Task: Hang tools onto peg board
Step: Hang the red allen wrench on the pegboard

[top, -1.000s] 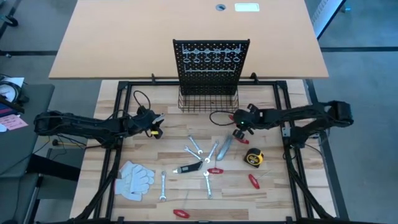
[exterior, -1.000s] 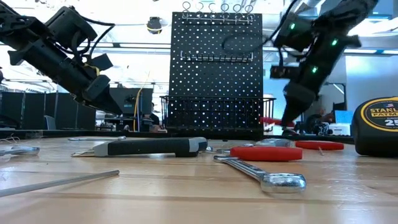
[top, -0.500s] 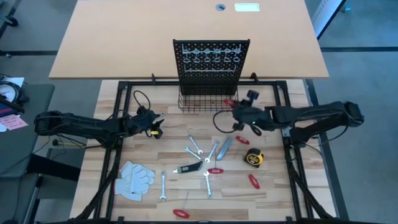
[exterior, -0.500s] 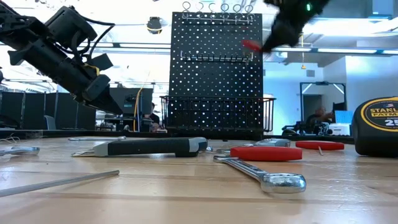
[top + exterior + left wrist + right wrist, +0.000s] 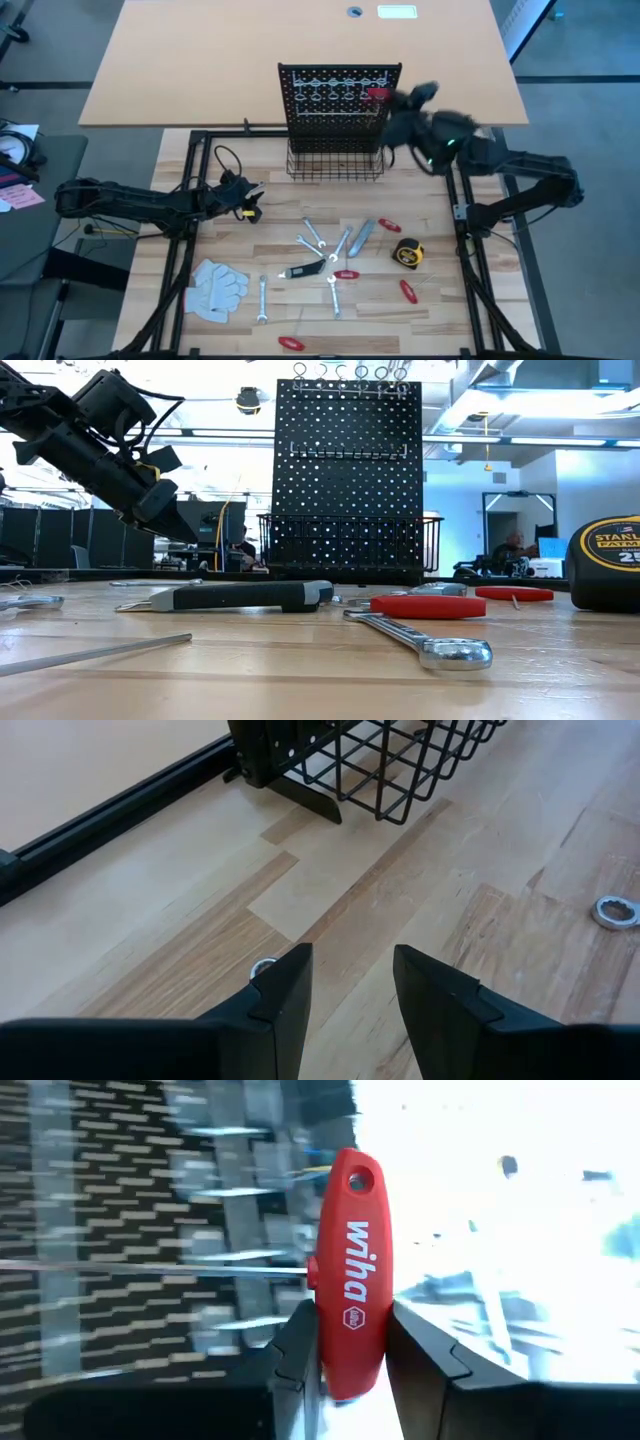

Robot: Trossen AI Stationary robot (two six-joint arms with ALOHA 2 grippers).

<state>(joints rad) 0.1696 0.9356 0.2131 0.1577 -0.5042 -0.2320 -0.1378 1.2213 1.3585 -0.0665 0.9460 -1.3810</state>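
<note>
The right end effector [image 5: 345,1355] is gripping a red-handled tool [image 5: 350,1270] by the lower part of its handle, the jaws closed on either side of it, so that the end with the hanging hole is standing clear above the fingers; that looks like the reason for the low grip, since the hole has to meet a hook. In the high view this end effector [image 5: 395,112] is up at the right edge of the peg board [image 5: 338,100], with the red handle [image 5: 377,95] showing against the panel near its top rows, so the tool appears to be on approach to a hook there and not yet hung. The left end effector [image 5: 350,985] is waiting over the left part of the surface [image 5: 240,240], jaws parted and holding nothing, near the wire basket [image 5: 400,765] at the board's base. The remaining tools are lying loose on the surface nearer the front: wrenches [image 5: 312,232], a tape measure [image 5: 408,254], other red handles [image 5: 407,291], and white gloves [image 5: 217,287] off to the left.
</note>
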